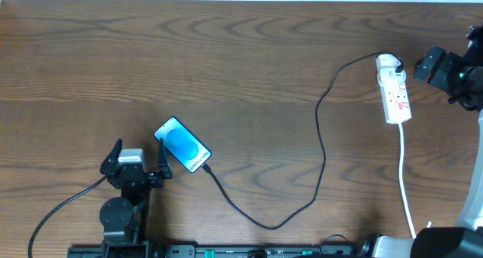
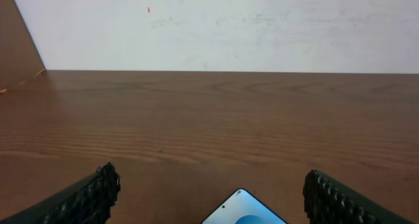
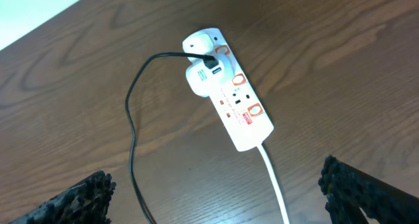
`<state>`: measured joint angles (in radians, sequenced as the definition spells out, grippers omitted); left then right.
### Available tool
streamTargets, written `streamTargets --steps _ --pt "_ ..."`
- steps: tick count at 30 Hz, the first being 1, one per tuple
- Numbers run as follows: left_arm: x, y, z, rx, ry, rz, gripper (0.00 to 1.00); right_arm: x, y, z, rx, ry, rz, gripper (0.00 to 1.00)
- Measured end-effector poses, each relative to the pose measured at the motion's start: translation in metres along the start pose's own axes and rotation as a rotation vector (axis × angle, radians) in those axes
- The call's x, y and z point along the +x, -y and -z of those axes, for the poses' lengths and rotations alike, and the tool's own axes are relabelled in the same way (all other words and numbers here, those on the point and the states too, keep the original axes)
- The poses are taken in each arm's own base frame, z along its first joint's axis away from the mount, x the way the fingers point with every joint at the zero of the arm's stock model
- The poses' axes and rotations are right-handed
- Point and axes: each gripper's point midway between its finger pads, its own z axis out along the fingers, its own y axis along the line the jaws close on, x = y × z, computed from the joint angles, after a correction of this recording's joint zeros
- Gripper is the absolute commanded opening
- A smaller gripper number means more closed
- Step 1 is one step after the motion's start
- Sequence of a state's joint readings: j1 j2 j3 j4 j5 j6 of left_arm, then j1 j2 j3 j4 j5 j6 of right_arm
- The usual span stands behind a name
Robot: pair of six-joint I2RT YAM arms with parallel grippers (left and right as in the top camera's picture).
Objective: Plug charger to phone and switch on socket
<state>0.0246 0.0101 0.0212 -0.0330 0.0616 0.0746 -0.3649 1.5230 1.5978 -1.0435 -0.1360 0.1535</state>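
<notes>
The phone lies face up on the table, tilted, its blue screen lit. Only its top corner shows in the left wrist view, low between the fingers. My left gripper stands open just left of the phone, with nothing in it. The black charger runs from the phone's lower right end in a wide loop to the socket. Whether its tip is seated in the phone I cannot tell. My right gripper hovers open just right of the socket, above it and apart.
A white adapter sits in the socket's far end, with the charger cable leaving it. The socket's white cord runs toward the table's front edge. A pale wall borders the far side.
</notes>
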Motion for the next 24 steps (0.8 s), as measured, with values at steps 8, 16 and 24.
streamTargets --steps 8,16,24 --pt "0.0 0.0 0.0 0.0 0.0 0.0 0.92 0.0 0.005 -0.002 0.026 -0.003 -0.001 0.99" --pt "0.0 0.0 0.0 0.0 0.0 0.0 0.92 -0.01 0.003 -0.006 0.024 0.05 -0.005 0.99" --pt "0.0 0.0 0.0 0.001 0.0 0.0 0.92 0.008 -0.041 -0.03 -0.1 0.254 0.06 0.99"
